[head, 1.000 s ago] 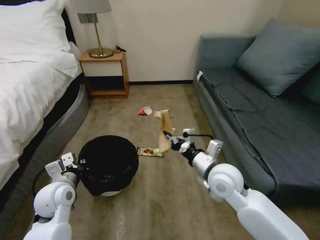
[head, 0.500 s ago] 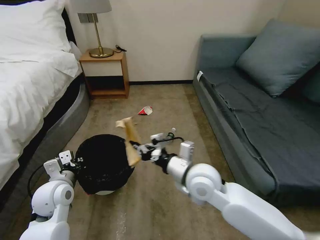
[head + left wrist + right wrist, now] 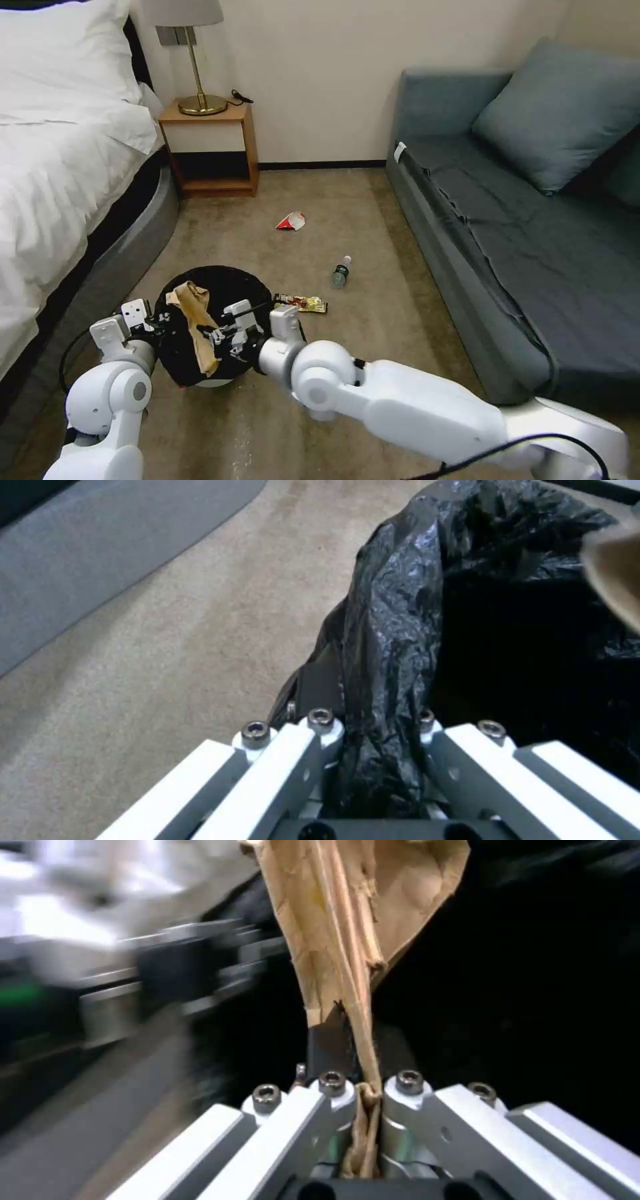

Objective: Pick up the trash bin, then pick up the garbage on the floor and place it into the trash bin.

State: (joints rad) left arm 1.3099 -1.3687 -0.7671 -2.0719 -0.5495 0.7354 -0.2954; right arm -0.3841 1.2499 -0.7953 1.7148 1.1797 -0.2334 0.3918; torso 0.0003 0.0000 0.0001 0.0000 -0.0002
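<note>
Right gripper (image 3: 363, 1090): fingers pinched tight on the lower end of the paper scrap (image 3: 347, 925), no gap beyond the scrap's own thickness. Scrap is tan-brown, papery, creased lengthwise with torn, ragged edges; it widens away from the fingers.

In the head view the right gripper (image 3: 215, 335) sits over the open mouth of the trash bin (image 3: 247, 290), scrap (image 3: 195, 319) standing above the black liner, its crumpled upper end toward the far-left rim. The right arm reaches in from the near right, across the floor.

Left gripper (image 3: 373, 730): fingers closed on a fold of the black bag liner (image 3: 393, 645) at the bin's near-left rim, glossy wrinkled plastic bunched between them. In the head view the left gripper (image 3: 155, 322) is at the bin's left edge.

Bin: round, black liner folded over the rim, a sliver of white body showing at the near side. I cannot tell whether it rests on the carpet (image 3: 320, 413) or is raised off it.

Garbage on the carpet:
- gold-brown snack wrapper (image 3: 303, 304), flat, just right of the bin.
- small clear bottle (image 3: 341, 272), lying on its side, farther right.
- red-and-white packet (image 3: 291, 221), farther off toward the wall.

Bed (image 3: 60, 167) to the left, grey sofa (image 3: 507, 220) to the right.
</note>
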